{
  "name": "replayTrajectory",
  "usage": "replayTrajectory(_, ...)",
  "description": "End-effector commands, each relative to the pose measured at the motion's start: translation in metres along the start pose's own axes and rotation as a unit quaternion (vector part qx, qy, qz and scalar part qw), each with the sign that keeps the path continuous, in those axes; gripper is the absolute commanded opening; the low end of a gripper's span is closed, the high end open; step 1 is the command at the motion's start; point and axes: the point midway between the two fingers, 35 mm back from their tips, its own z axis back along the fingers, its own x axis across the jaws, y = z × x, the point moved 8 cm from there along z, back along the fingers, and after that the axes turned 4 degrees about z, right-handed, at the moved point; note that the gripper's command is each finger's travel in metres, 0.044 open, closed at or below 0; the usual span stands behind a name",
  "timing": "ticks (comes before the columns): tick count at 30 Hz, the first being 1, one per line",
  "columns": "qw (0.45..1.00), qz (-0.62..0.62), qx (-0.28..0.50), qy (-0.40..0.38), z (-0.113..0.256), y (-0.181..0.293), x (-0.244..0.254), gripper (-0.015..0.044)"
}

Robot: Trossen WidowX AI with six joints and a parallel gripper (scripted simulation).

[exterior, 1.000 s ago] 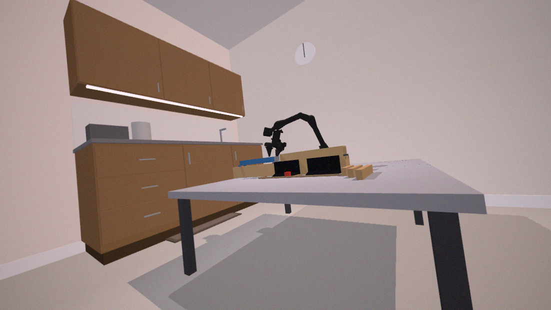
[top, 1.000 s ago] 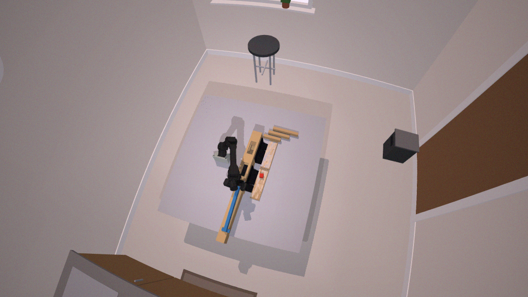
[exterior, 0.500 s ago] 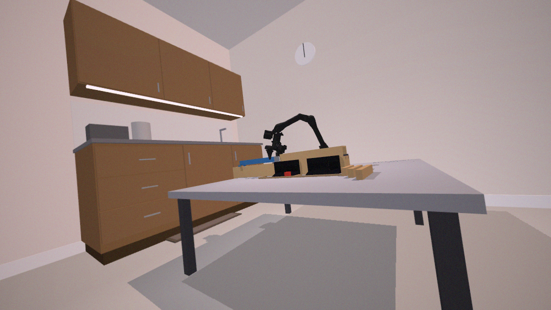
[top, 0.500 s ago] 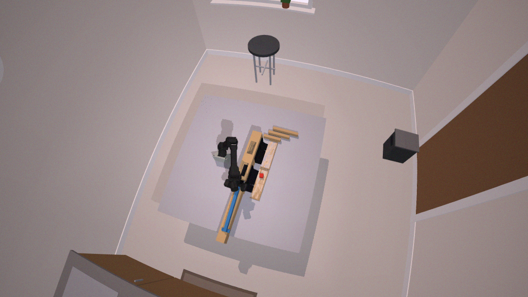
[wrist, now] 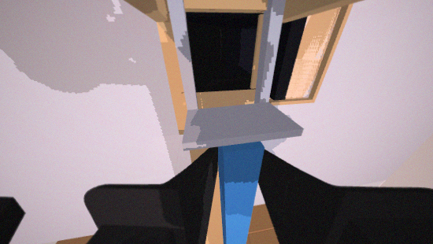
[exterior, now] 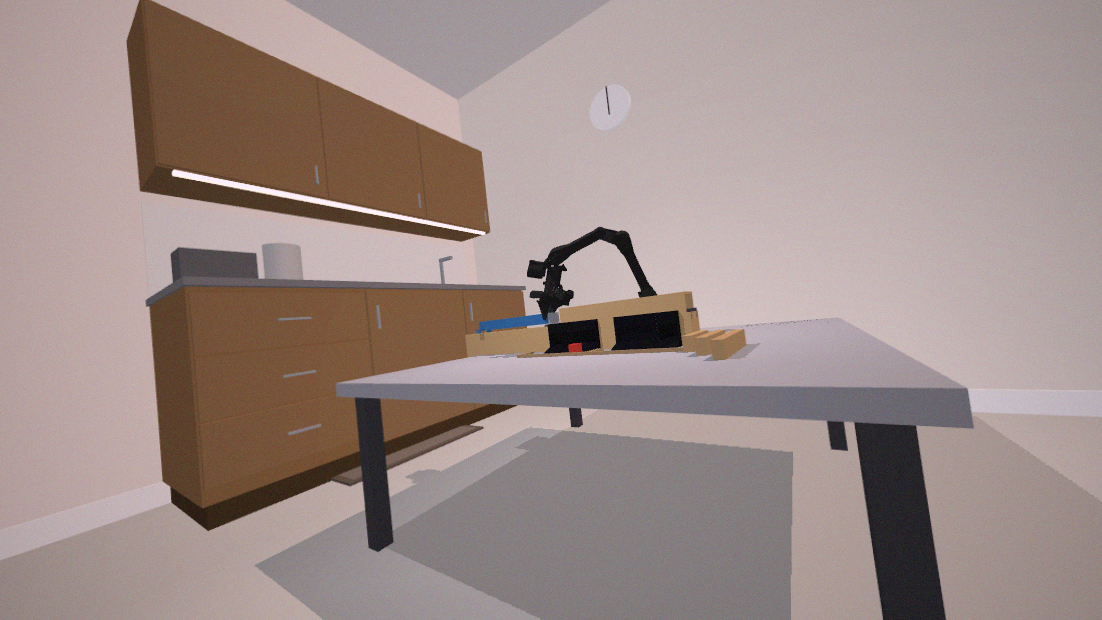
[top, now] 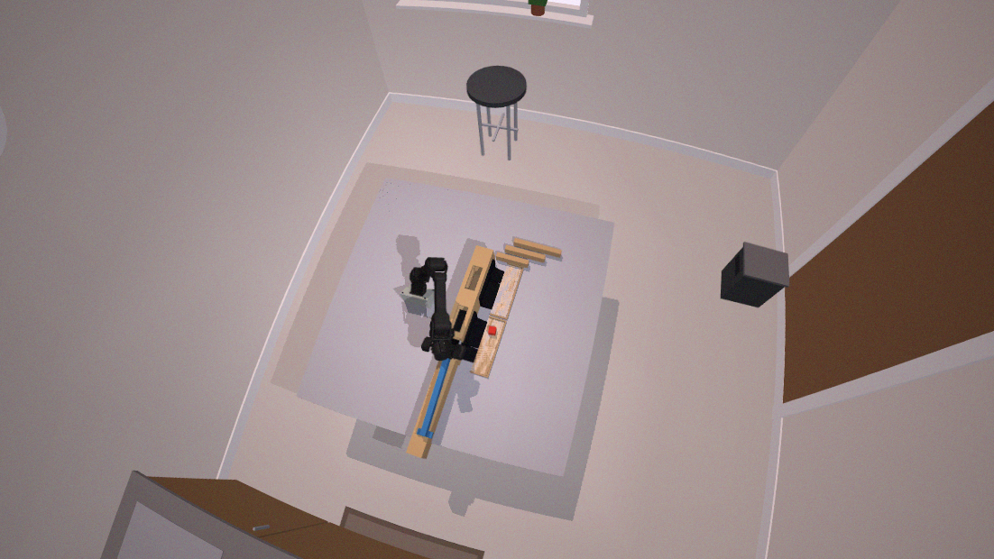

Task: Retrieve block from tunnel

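In the exterior view you have the claw [exterior: 548, 314] at the blue bar [exterior: 512, 323], the red block [exterior: 574, 347] before the wooden housing's left dark opening, and three wooden rods [exterior: 729, 343] lying right on the tabletop [exterior: 655, 393].

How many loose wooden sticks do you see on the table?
3. All lie side by side past the end of the wooden tunnel, away from the blue handle. Others could be hidden behind the tunnel.
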Motion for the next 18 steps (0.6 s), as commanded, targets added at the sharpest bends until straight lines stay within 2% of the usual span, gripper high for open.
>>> replayTrajectory(1, 1.000, -0.002, 0.000, 0.003, 0.001, 0.000, -0.001, 0.0026)
replayTrajectory(2, 1.000, -0.002, 0.000, 0.003, 0.000, 0.001, -0.001, 0.0000)
replayTrajectory(11, 1.000, -0.004, -0.003, 0.003, -0.008, 0.020, 0.002, 0.0000)
replayTrajectory(18, 1.000, -0.001, -0.001, -0.001, -0.002, 0.009, 0.001, 0.0184)
